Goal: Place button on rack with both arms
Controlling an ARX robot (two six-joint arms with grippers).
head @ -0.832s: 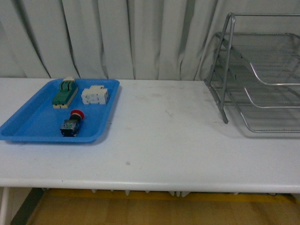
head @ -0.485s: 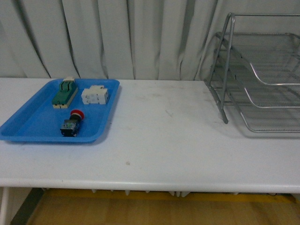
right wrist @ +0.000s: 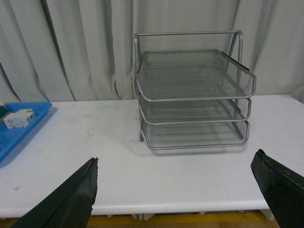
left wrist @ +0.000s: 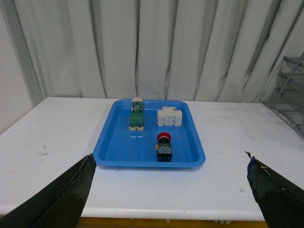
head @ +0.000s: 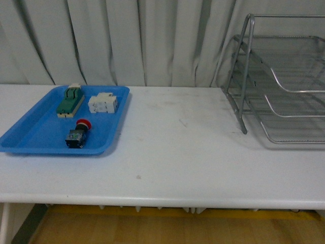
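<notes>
The button (head: 78, 133) (left wrist: 164, 146) has a red cap and a dark blocky body, and lies on its side in the blue tray (head: 30, 133) (left wrist: 118, 142) at the table's left. The silver three-tier wire rack (head: 277, 81) (right wrist: 192, 97) stands at the right rear of the table, all tiers bare. My left gripper (left wrist: 170, 161) is open, held back over the table's front edge, facing the tray. My right gripper (right wrist: 176, 164) is open too, facing the rack from the front edge. Neither arm appears in the front view.
A green terminal block (head: 70, 101) (left wrist: 137, 115) and a white blocky component (head: 103, 103) (left wrist: 170, 117) lie at the tray's far end. Grey curtains (head: 142, 40) hang behind the white table (head: 177, 152).
</notes>
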